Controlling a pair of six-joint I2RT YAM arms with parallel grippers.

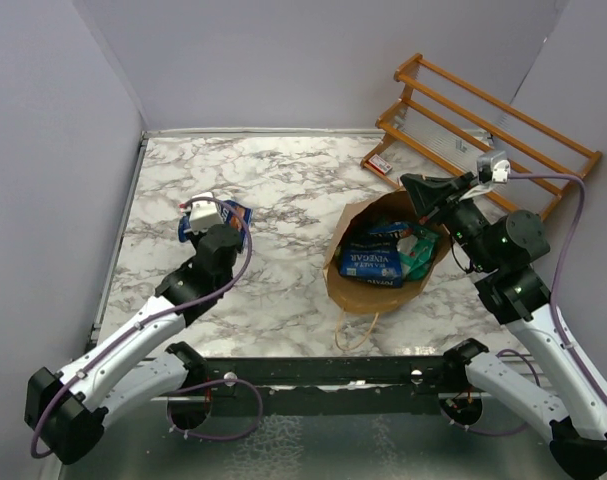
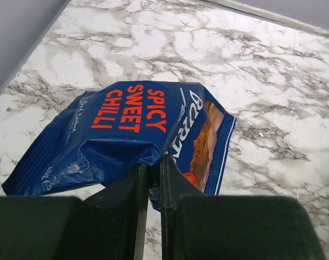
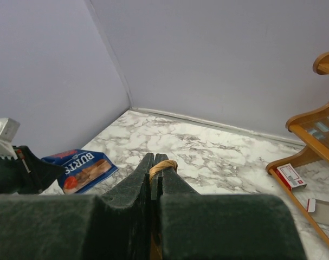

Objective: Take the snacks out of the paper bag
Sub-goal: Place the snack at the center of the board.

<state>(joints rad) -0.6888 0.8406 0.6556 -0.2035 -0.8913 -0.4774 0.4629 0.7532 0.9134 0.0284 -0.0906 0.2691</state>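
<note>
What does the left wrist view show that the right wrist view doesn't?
Only left wrist: the "SPICY SWEET CHILLI" print on the blue packet, and the left gripper pinching its near edge, seen close up. Only right wrist: the right gripper shut on the bag handle, the rack and a small red box. Both: the blue packet and the marble table.

The top camera looked down from behind over the whole table (image 1: pixel 283 170). The left wrist camera sat close on a blue packet (image 2: pixel 126 130); the right, facing the far corner, shared it.
</note>
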